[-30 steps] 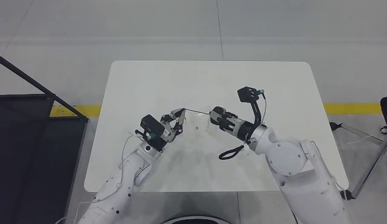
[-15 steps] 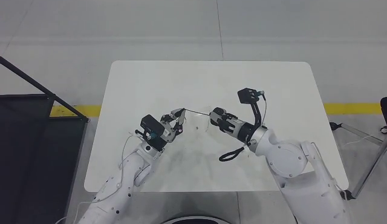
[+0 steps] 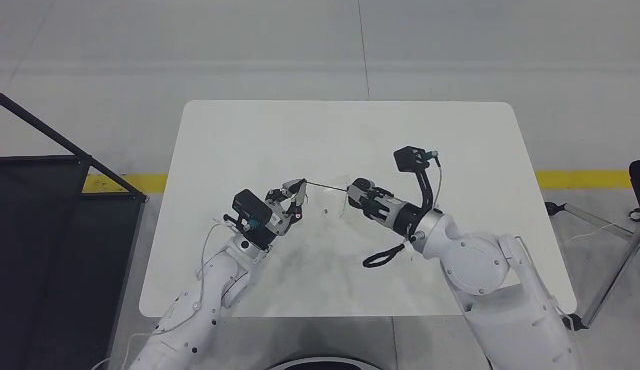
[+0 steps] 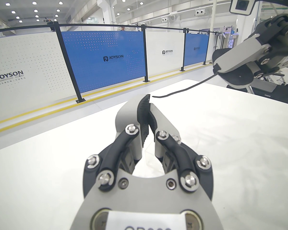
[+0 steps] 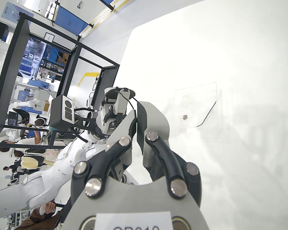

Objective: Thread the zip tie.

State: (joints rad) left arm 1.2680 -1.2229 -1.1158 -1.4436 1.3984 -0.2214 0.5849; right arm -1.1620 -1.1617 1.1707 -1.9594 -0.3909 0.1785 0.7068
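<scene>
While threading needs one end kept steady and the other steered, the thin black plastic zip tie (image 4: 182, 89) hangs in the air above the white rectangular table (image 3: 450, 140), stretched between the two arms rather than lying on the surface. The right gripper (image 4: 217, 70), a grey metal two-finger claw with black ribbed pads, has its jaws clamped on one end of the strip. The rest juts out towards the other arm as a free, slightly drooping tail. The left gripper (image 4: 147, 99), of the same build, faces it with its jaws pressed together. The tail's tip ends just beside those fingertips. I cannot tell whether it touches them, or whether the tie's small head is pinched between the pads.

Seen from above, both grippers sit near the table's middle, tips pointed at each other with the strip bridging the space between them. This looks like an alignment for feeding the tail into a slot. Holding the strip far from its tip leaves it springy, so I judge that the tip could wander or bow when it meets resistance; a slow, straight approach would suit.

A clear flat plastic sheet (image 5: 195, 94) lies on the table just under the meeting point, with a thin dark curved mark along one edge whose nature is unclear. The threading appears not yet done.
</scene>
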